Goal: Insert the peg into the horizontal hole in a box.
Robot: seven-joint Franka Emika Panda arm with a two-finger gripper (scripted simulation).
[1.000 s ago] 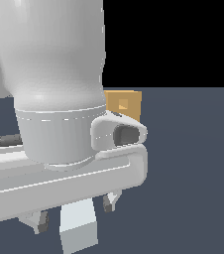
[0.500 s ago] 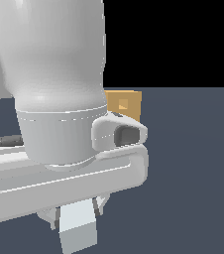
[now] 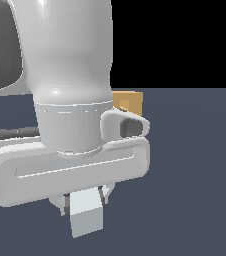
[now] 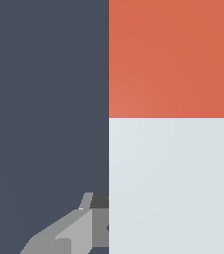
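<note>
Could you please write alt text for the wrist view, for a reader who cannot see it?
A long square peg, orange-red at the far end and white nearer the camera, fills much of the frame against a dark blue-grey floor. Grey parts of the gripper show beside its white section.

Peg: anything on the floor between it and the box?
Nothing visible. The peg sits in the jaws; the box shows behind the arm, farther back, but the arm hides most of the floor between them, so I can't confirm the path.
</note>
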